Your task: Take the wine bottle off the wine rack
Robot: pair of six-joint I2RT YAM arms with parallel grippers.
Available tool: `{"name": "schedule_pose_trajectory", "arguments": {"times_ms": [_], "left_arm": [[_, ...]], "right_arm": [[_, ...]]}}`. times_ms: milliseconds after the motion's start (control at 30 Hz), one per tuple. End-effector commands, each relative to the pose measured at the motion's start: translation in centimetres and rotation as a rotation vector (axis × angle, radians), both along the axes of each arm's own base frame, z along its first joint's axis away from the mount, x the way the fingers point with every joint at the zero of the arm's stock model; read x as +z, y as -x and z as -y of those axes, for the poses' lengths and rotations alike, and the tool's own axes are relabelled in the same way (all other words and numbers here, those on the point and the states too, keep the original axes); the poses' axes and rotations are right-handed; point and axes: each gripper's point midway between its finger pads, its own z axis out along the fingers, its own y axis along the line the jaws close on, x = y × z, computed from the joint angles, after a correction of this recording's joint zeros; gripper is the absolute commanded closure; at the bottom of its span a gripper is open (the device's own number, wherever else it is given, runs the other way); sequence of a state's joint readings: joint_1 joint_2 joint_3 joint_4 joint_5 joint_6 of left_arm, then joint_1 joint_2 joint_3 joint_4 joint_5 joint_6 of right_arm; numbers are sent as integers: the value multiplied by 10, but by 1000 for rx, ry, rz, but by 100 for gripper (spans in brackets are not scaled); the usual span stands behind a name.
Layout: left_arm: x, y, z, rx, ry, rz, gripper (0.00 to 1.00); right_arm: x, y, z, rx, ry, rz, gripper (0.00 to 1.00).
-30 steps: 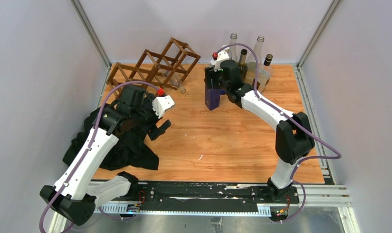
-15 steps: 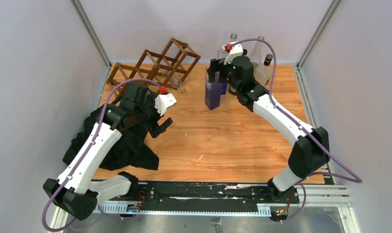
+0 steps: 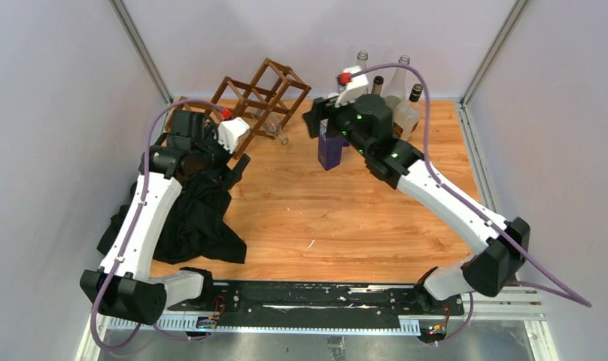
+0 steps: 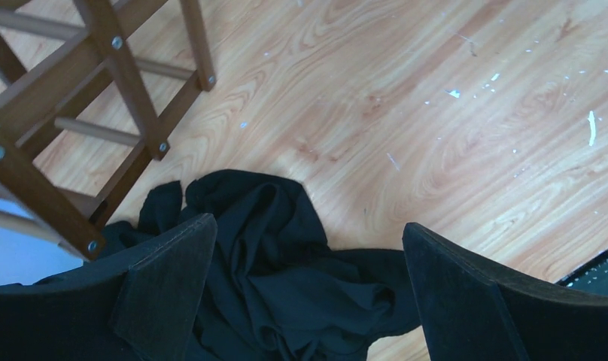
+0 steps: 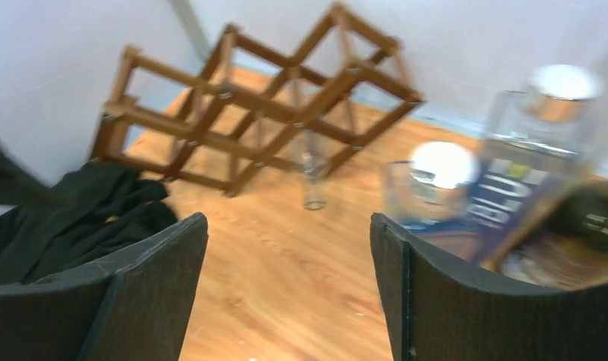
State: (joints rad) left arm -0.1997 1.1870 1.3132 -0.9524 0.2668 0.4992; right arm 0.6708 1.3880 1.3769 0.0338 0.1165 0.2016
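Note:
The dark brown wine rack point(image 3: 257, 98) stands tilted at the back left of the table. A clear wine bottle point(image 3: 273, 128) lies in one of its cells, neck pointing out to the front. The right wrist view shows the rack point(image 5: 265, 113) and the bottle's neck point(image 5: 314, 180) ahead. My right gripper point(image 3: 314, 120) is open and empty, right of the rack and beside a blue bottle point(image 3: 330, 149); its jaws point(image 5: 286, 222) are wide apart. My left gripper point(image 3: 236, 167) is open and empty over a black cloth point(image 4: 286, 271), just in front of the rack's point(image 4: 98, 90) lower left end.
The black cloth point(image 3: 184, 218) lies heaped at the left. Several bottles point(image 3: 401, 90) stand at the back right corner behind the blue bottle point(image 5: 504, 199). Grey walls close in the left, back and right. A black rail point(image 3: 316, 295) runs along the near edge.
My left arm has reached back toward the rack's left end. My right gripper has risen beside the blue bottle.

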Motion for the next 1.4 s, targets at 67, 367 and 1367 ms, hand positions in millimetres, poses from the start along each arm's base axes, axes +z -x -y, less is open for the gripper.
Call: {"name": "schedule_pose_trajectory", "arguments": {"times_ms": [67,367,1367], "left_arm": [[12,-12,-23,67,59,31,0],[2,-2,-32,82,72,26,0],[8,-3,-23,52,116,25,0]], "right_arm": [[-60,14,-90,186,134,-140,24],[-188,-54,-141,140,338,-281,30],[-295,-170,-169,50,327,-247,34]]}}
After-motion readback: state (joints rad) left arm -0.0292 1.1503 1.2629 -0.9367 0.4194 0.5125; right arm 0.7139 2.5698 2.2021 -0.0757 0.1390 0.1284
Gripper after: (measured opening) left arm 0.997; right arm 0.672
